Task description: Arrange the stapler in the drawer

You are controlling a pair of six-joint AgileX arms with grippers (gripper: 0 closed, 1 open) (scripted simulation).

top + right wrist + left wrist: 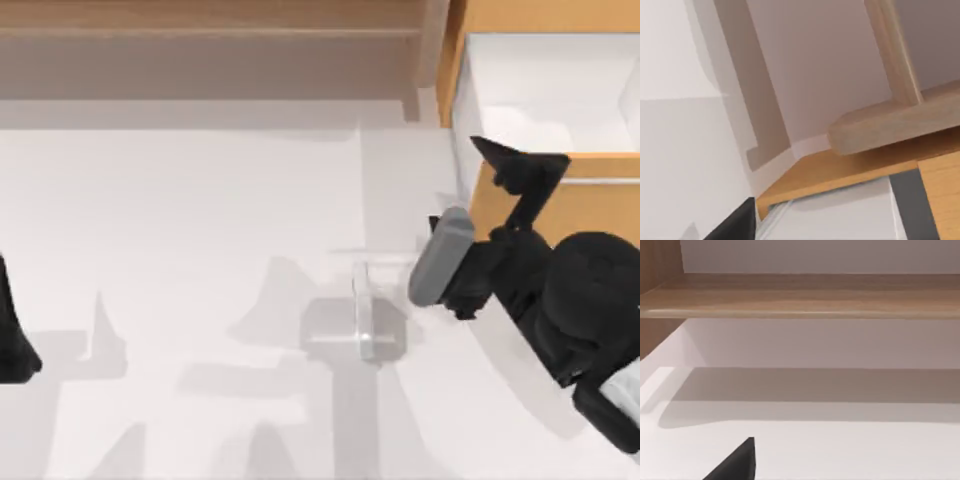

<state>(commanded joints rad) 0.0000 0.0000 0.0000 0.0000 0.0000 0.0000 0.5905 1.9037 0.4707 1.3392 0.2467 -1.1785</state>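
Right gripper [515, 165] at the open drawer [590, 195] front, two o'clock, finger spread can't be told, stapler [364, 310] lying mid-table, left arm parked at nine o'clock.

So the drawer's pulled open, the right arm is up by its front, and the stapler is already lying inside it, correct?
Not quite. The drawer is open and the right gripper is at its front, but the stapler is not inside. The top view shows it lying on the table, to the left of the drawer front. The left arm is parked at the table's left edge.
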